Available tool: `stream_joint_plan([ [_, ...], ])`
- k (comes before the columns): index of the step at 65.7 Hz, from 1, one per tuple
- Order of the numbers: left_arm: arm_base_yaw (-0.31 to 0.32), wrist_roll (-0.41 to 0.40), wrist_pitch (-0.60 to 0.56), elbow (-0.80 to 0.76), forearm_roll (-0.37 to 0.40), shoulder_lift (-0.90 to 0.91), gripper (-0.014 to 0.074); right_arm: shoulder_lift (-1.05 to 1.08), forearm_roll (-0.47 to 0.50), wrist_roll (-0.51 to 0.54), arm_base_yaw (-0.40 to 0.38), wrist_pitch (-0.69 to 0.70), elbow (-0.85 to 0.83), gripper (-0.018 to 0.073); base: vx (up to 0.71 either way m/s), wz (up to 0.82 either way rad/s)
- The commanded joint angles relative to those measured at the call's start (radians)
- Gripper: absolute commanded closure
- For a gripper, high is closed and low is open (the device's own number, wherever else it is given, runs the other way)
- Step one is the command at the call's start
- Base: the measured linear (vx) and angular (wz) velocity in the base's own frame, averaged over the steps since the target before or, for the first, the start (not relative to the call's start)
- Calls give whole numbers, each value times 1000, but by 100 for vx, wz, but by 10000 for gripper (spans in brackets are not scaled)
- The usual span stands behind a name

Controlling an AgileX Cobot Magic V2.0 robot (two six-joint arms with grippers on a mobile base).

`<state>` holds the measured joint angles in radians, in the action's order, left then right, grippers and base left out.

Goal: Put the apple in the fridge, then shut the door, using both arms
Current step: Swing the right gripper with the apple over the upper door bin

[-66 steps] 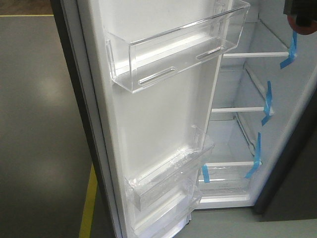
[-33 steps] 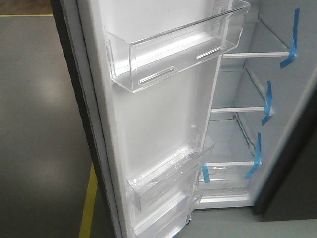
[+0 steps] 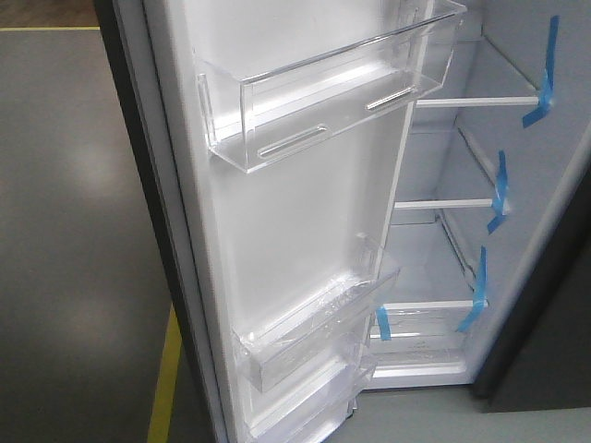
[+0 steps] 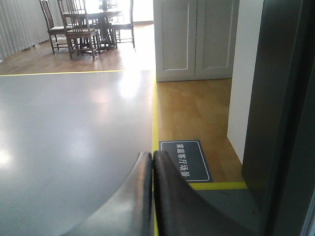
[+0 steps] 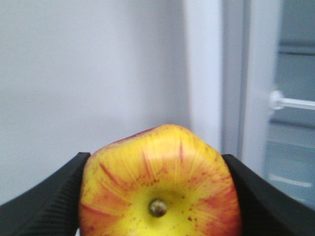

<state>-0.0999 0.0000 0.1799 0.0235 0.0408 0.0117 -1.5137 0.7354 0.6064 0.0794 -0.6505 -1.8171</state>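
My left pincer (image 4: 151, 156) is made of two smooth black fingers (image 4: 170, 196) with a slight gloss, each curving from a broad base and narrowing to a rounded tip. My right pincer (image 5: 157, 162) is black too, but matte. Its fingers (image 5: 44, 196) are wedge-shaped, with fine parallel ribs across their inner faces.

We count one apple (image 5: 160, 162), one fridge (image 3: 554, 175) and one open door (image 3: 295, 212). The door carries three clear bins: a top bin (image 3: 332, 101), a middle bin (image 3: 314, 323) and a bottom bin (image 3: 309, 392). Inside the fridge we count three shelves (image 3: 476, 101) (image 3: 443, 204) (image 3: 425, 305) and four blue tape strips (image 3: 547, 69) (image 3: 500, 189) (image 3: 476, 291) (image 3: 380, 323). There are two pincers, the left pincer (image 4: 151, 160) and the right pincer (image 5: 157, 191). On the far floor we see one table (image 4: 106, 14), with chairs too crowded to number. Nearer lies one dark floor sign (image 4: 184, 160).
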Motion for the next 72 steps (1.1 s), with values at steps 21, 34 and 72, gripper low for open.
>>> stream_joint_plan([
  [21, 1, 0, -71, -18, 8, 13, 602, -108, 427, 279, 0, -66, -37, 383, 0, 0],
  [34, 1, 0, -71, -18, 8, 13, 602, -134, 425, 278, 0, -92, -37, 370, 0, 0],
  [72, 1, 0, -71, -18, 8, 13, 602, -159, 354, 279, 0, -118, -37, 52, 0, 0],
])
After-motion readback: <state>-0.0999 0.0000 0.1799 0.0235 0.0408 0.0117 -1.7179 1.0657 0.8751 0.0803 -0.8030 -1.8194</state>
